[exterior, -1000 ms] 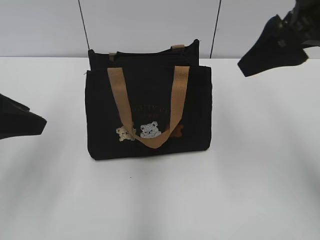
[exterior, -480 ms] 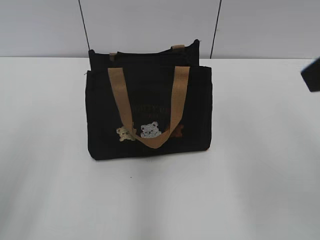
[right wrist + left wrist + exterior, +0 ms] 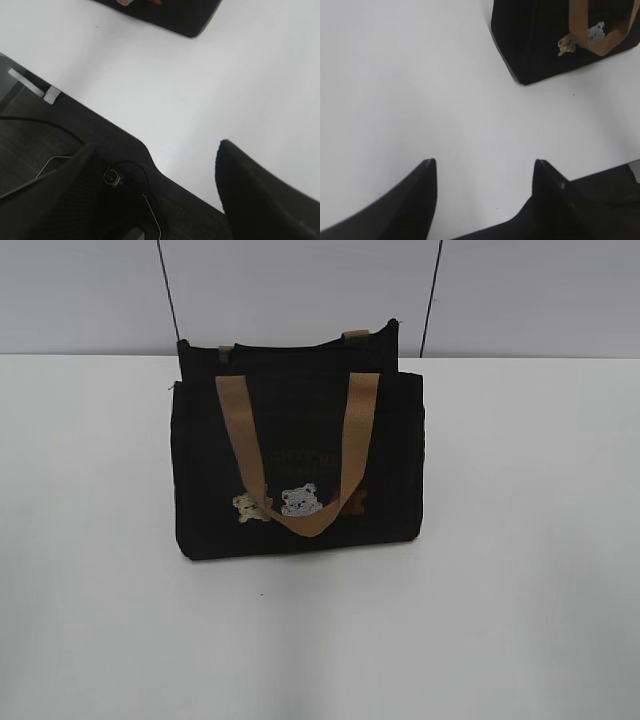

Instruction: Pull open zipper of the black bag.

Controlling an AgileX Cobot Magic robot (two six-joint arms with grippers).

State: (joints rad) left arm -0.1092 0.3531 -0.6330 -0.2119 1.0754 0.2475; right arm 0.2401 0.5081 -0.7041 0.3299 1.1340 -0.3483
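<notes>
The black bag [image 3: 298, 465] is being shown upright on the white table [image 3: 520, 570], mid-scene. The left gripper [image 3: 482, 170] and right gripper [image 3: 155, 150] are being held wide apart, empty, near the table's front edge. Its zipper [image 3: 300, 345], along the far top edge, is best approached from above.

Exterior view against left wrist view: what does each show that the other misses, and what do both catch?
Exterior only: the whole black bag standing upright, both tan handles, its top edge; no gripper in frame, and the zipper pull cannot be made out. Left wrist only: the left gripper, jaws apart, holding nothing, above the bare white table, clear of the bag. Both: the bag's lower front corner with the front handle and the bear figures.
</notes>
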